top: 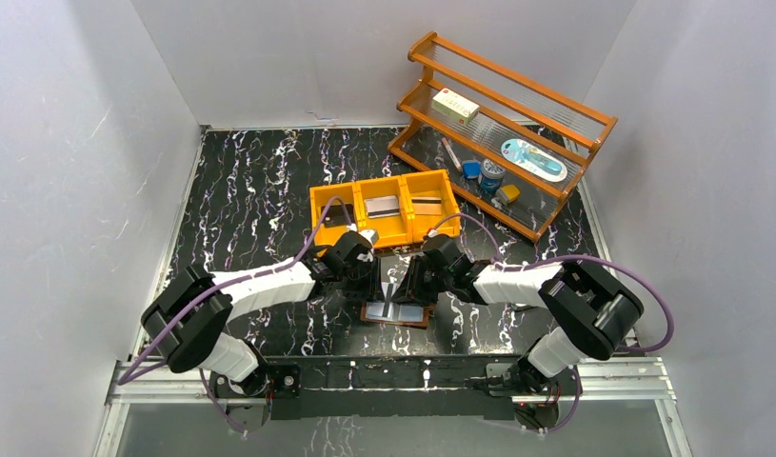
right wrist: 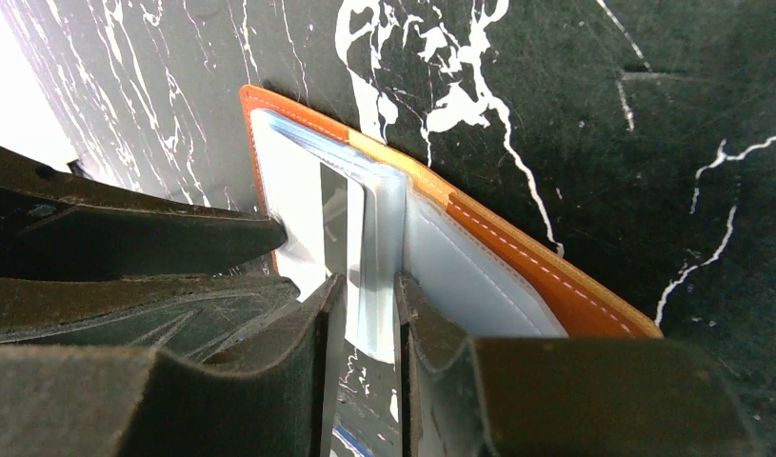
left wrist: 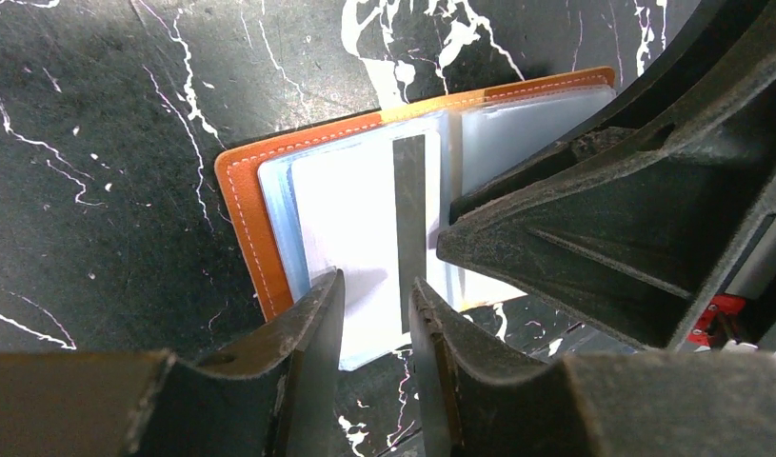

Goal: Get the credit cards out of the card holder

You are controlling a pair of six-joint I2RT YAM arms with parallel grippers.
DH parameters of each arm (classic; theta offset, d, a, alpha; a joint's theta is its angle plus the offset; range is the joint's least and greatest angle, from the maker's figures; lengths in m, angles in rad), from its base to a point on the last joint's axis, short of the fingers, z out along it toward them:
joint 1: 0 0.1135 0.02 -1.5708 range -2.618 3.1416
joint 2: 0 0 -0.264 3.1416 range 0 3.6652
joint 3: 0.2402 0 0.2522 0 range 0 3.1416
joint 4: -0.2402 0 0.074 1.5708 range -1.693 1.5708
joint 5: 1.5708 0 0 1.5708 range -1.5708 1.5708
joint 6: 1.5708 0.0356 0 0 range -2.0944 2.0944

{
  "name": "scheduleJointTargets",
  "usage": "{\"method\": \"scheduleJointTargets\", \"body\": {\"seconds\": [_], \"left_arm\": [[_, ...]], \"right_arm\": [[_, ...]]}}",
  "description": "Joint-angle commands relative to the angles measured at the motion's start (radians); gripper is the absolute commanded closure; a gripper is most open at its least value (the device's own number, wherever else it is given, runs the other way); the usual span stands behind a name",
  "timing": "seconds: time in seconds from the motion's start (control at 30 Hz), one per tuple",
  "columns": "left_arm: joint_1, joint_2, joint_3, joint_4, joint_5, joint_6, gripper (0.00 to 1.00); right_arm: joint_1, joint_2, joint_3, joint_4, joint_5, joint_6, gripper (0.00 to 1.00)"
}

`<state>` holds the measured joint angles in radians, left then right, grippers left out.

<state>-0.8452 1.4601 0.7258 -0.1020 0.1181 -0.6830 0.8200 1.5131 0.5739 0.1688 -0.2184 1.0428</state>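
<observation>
Black marbled table [top: 250, 190], white walls around it. Your left gripper [left wrist: 376, 290] hangs with fingers slightly parted over a silvery credit card [left wrist: 350, 219] with a black stripe, not clamped on it. The card holder [top: 399, 313] lies open between both grippers, near the front edge, and your right gripper [right wrist: 363, 290] pinches its upright plastic sleeve [right wrist: 382, 219].

Right jaws tight on card holder [right wrist: 555, 274] sleeve [right wrist: 376, 267]
</observation>
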Motion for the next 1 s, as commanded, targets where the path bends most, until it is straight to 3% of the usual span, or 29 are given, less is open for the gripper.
{"method": "scheduleJointTargets", "body": {"seconds": [0.0,0.33,0.97], "left_arm": [[0.005,-0.062,-0.018,-0.01,-0.013,-0.003,0.69],[0.006,-0.11,-0.005,-0.068,-0.095,0.014,0.66],[0.005,-0.025,-0.04,0.026,0.027,-0.004,0.75]], "right_arm": [[0.001,-0.001,-0.007,0.029,0.019,0.018,0.67],[0.001,0.004,0.005,0.014,0.012,0.011,0.67],[0.001,0.026,0.013,0.099,-0.051,0.043,0.68]]}}
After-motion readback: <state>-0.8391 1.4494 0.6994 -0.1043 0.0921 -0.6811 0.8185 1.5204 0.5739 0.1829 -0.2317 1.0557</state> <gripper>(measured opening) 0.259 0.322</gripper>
